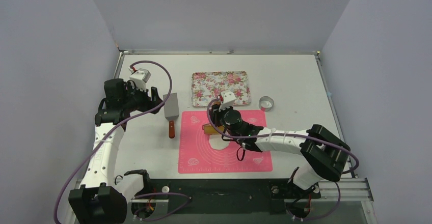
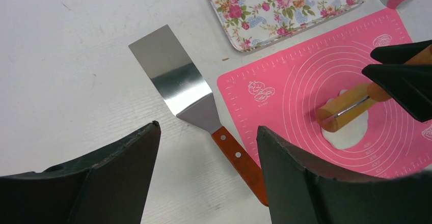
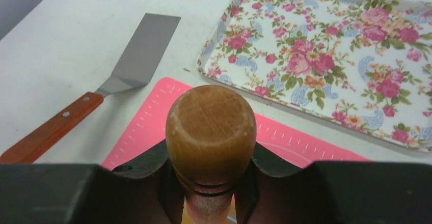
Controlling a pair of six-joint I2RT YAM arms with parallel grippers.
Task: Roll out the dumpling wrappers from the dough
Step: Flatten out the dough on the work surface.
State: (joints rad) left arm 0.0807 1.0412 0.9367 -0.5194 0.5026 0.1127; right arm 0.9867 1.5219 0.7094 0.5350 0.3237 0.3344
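The dough [image 1: 220, 143] is a flattened white patch on the pink mat [image 1: 254, 158]. In the left wrist view the dough [image 2: 352, 131] shows under the wooden rolling pin [image 2: 346, 107]. My right gripper [image 1: 220, 123] is shut on the rolling pin's [image 1: 210, 129] handle. In the right wrist view that round handle [image 3: 210, 127] fills the space between the jaws of the right gripper [image 3: 210, 163]. My left gripper [image 1: 154, 100] hovers open above the table left of the mat, nothing between its fingers [image 2: 127, 158]. Dumpling wrappers are out of view.
A metal spatula [image 1: 171, 113] with a red-brown handle lies just left of the mat, below my left gripper [image 2: 208, 127]. A floral tray [image 1: 221, 88] sits behind the mat. A metal ring cutter [image 1: 266, 103] stands at the mat's far right corner.
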